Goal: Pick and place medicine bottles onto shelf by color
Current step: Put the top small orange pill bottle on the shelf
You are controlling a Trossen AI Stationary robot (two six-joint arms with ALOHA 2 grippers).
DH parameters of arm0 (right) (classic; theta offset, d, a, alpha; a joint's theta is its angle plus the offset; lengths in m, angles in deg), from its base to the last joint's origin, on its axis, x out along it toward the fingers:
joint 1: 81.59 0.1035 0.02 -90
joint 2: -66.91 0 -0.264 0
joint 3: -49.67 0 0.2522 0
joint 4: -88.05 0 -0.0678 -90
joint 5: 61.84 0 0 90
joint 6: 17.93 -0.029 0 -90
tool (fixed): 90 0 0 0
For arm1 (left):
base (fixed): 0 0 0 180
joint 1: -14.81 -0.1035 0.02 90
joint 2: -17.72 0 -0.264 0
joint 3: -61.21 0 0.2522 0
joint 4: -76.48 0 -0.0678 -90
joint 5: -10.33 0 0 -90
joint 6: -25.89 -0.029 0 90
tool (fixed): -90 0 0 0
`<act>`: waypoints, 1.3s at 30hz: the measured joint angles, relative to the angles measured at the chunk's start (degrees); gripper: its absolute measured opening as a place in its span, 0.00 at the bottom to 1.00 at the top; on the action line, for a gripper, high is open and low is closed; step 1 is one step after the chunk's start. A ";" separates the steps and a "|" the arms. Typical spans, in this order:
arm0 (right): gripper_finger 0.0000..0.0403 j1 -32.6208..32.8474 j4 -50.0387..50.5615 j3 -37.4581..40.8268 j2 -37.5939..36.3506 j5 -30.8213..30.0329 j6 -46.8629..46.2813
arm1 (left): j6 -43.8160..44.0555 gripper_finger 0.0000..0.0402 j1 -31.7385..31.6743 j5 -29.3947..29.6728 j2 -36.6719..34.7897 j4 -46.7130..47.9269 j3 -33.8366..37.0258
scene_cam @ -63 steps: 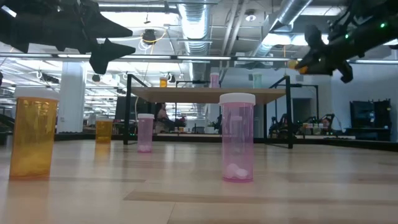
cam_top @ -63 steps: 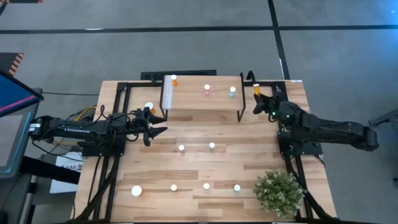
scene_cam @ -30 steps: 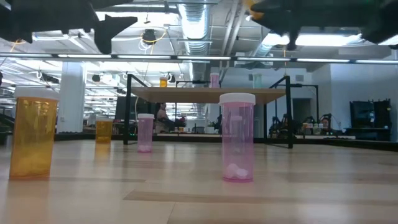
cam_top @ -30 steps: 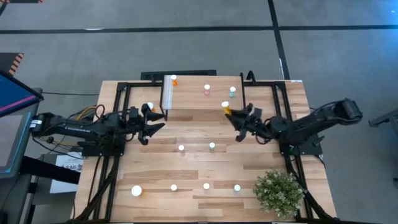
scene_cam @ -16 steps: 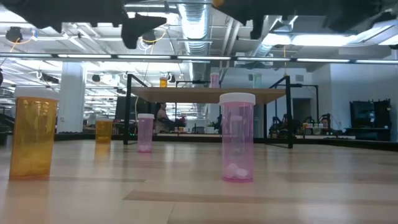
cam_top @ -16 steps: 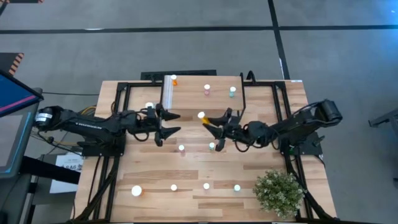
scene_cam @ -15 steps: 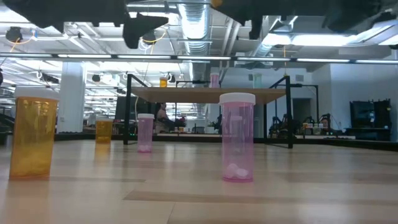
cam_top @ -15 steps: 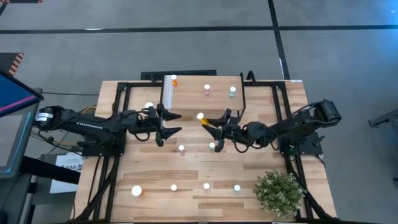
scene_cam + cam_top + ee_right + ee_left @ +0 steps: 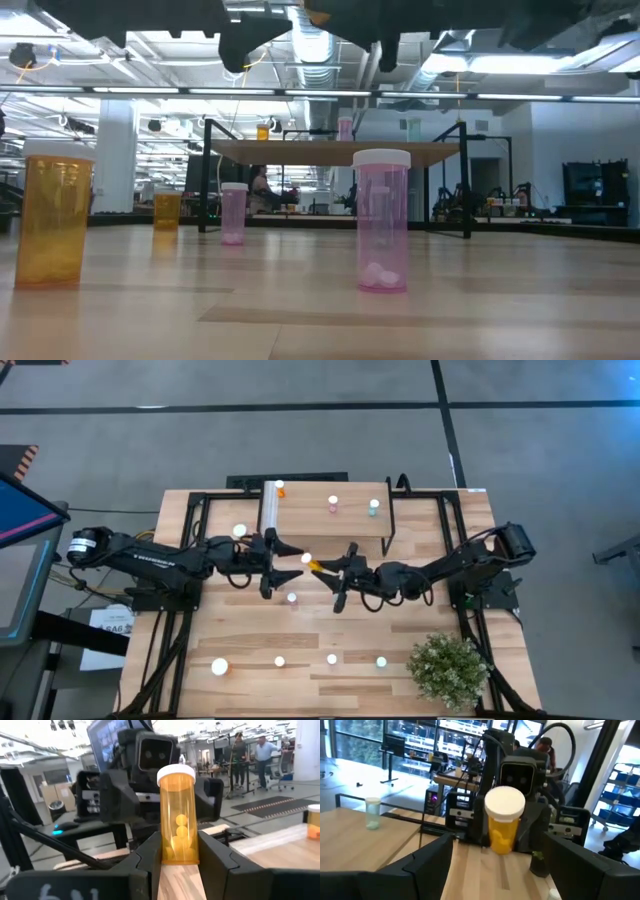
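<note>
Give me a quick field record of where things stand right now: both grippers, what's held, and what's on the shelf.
right gripper: shut on orange white-capped medicine bottle, held upright above mid-table
left gripper: open, empty, facing the held bottle
handover: not yet made; bottle sits just beyond the left gripper's fingertips, untouched
small wood-topped shelf: holds one orange bottle, one pink bottle, one teal bottle

Two dark jointed arms, black angular end effector fingers, black cable loops, small white lettering on the left arm
</note>
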 joint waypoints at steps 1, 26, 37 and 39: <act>0.31 0.05 -0.07 -0.04 0.00 0.02 0.00 | 0.01 0.72 0.02 -0.04 0.00 -0.51 0.00; 0.30 0.48 1.30 -0.09 -0.02 0.92 -1.44 | -6.47 0.71 -0.02 -1.21 -0.02 30.83 -17.70; 0.30 0.44 1.32 -0.09 -0.02 1.29 -1.36 | -6.90 0.50 -0.02 -2.99 -0.02 32.35 -17.75; 0.30 0.44 1.32 -0.09 -0.02 1.29 -1.36 | -6.90 0.47 -0.02 -3.10 -0.02 32.03 -17.75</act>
